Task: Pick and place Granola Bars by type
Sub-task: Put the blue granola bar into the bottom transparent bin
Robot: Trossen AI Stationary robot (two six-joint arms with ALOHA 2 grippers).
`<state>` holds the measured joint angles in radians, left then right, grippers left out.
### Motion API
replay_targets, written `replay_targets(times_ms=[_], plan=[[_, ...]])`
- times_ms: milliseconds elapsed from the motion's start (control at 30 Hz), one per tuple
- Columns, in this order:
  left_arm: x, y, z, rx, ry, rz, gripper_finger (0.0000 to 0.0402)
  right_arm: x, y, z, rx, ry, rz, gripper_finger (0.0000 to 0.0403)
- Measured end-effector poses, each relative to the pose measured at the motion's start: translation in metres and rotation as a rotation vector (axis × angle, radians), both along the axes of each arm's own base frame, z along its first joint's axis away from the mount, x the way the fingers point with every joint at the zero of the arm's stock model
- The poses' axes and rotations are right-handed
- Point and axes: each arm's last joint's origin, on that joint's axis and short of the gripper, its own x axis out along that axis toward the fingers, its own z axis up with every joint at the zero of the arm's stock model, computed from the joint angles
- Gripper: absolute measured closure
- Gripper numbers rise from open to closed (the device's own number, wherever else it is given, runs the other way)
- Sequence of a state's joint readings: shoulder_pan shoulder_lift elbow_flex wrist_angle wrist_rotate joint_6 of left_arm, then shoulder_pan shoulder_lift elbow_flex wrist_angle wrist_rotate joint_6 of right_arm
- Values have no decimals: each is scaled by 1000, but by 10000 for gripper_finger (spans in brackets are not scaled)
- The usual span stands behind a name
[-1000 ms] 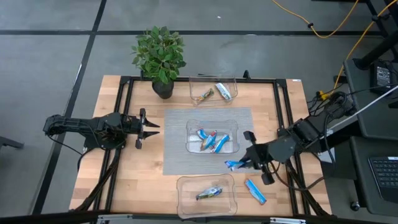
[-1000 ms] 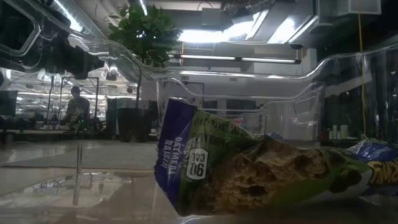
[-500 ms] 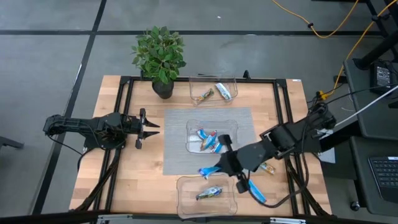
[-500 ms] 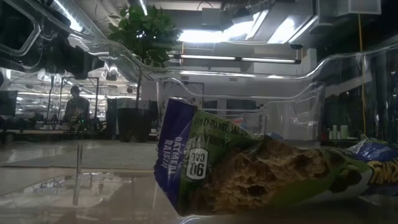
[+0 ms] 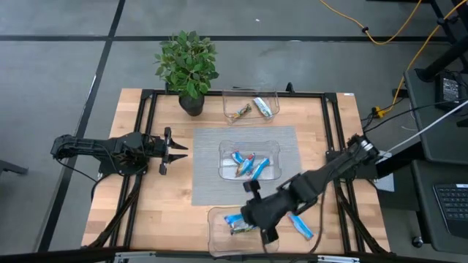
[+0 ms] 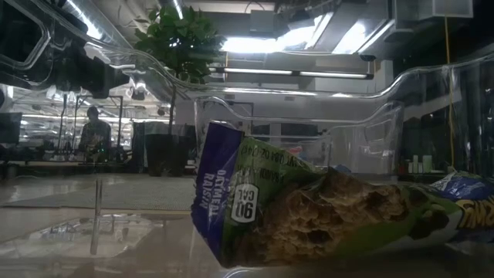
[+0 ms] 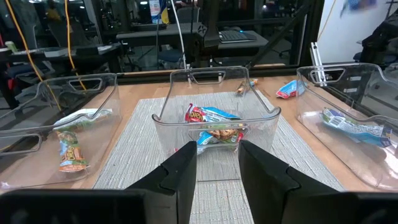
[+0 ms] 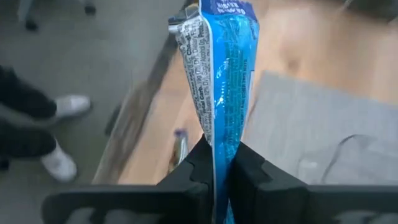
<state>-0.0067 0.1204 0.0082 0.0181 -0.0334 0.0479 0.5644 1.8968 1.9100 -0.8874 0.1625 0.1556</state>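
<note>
My right gripper [image 5: 248,215] is shut on a bright blue granola bar [image 8: 222,81] and hovers over the near clear bin [image 5: 216,235]. That bin holds a green and purple bar [image 6: 309,212]. The middle bin [image 5: 225,174] holds several blue and orange bars. The far bin [image 5: 229,111] holds a silvery bar [image 5: 263,107] and a brown one [image 5: 243,111]. Another blue bar [image 5: 300,226] lies flat on the wood right of the near bin. My left gripper [image 5: 179,150] waits open left of the mat, facing the middle bin [image 7: 214,124]. My right gripper pinches the blue bar between its two fingers [image 8: 198,163] at one end of the wrapper [image 8: 221,140]. The bar stands on edge in the hold and sticks out past the fingertips. It is lifted clear, pointing toward the table's left [image 5: 234,218] above the near bin.
A potted plant [image 5: 189,67] stands at the far left corner. A grey mat [image 5: 208,183] lies under the middle bin. Black frame rails [image 5: 135,190] run along the table's sides. A person's shoe [image 8: 65,106] shows on the floor beyond the table edge.
My right gripper has swept from the table's right side toward the left and the near edge, carrying the blue bar lifted clear. It now hangs over the near bin. The left arm has kept still.
</note>
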Motion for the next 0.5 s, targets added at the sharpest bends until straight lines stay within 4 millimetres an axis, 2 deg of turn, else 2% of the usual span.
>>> replay_targets(times_ms=[100,167,300,500], plan=[[0,0,0,0,0,0,288,7,11,-27,-12,104,7,369],[0,0,0,0,0,0,288,11,15,-38,43,161,11,371],[0,0,0,0,0,0,288,15,12,-35,84,151,25,380],[0,0,0,0,0,0,288,18,-3,-38,13,178,44,366]])
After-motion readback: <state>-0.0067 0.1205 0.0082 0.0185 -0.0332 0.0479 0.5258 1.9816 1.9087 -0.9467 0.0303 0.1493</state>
